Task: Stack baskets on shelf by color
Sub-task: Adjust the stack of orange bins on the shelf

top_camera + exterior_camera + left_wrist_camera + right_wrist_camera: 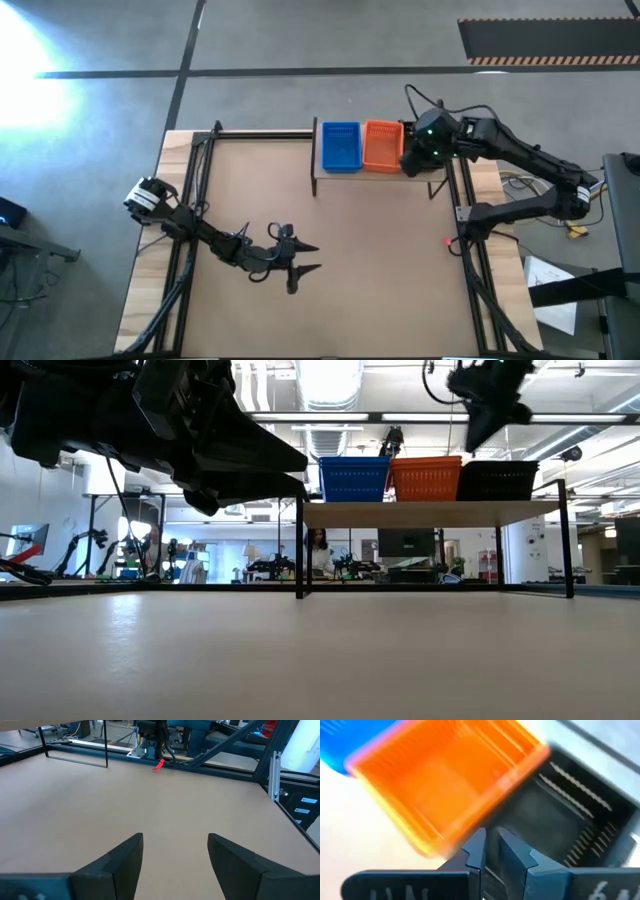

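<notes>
1. The wooden table (pixel 330 300) fills the lower middle of the high view; most of its surface lies bare between the two arms.
2. The shelf (pixel 430 512), a light board on thin black legs, stands at the table's 12 to 1 o'clock edge.
3. On the shelf, three stacks stand in a row, each touching the next: the blue baskets (pixel 341 146) toward 9 o'clock, the orange baskets (pixel 383 145) in the middle, and the black baskets (pixel 497 480) toward 3 o'clock. In the high view the black ones are mostly hidden under the right arm. How many baskets each stack holds is hard to tell from these views.
4. The right gripper (pixel 491 847) hangs over the black baskets, at the seam with the orange ones. Its fingers are drawn narrow, nearly together, with nothing between them. In the low view it hangs above the basket rims, apart from them.
5. The left gripper (pixel 175 862) hovers over bare table just left of the table's centre, well apart from the shelf. Its fingers stand wide and hold nothing.
</notes>
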Motion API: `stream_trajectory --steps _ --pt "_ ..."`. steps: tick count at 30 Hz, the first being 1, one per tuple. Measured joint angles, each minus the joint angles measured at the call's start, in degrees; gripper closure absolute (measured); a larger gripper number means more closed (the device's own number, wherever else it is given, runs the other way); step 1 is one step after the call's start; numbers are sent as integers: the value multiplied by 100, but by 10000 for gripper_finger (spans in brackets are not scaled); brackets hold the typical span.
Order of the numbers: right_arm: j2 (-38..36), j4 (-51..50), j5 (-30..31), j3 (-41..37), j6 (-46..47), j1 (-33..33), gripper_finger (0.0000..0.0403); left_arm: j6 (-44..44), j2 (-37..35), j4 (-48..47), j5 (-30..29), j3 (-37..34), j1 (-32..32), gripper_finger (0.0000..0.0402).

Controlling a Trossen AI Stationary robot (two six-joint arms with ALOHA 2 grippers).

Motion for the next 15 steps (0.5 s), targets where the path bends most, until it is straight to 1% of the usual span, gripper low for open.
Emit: stream_trajectory --steps 4,7,10,12,15 --pt "145 908 -39 -24 -14 366 365 11 0 -2 0 17 1 194" --pt "370 1343 -49 -12 10 556 365 13 0 0 0 36 1 194" --pt "632 1354 -73 91 62 637 365 11 0 -5 0 35 2 194" --pt "789 1183 -187 163 76 637 365 11 0 -2 0 31 0 194" --pt "981 899 -192 249 80 635 365 11 0 -5 0 31 2 194"
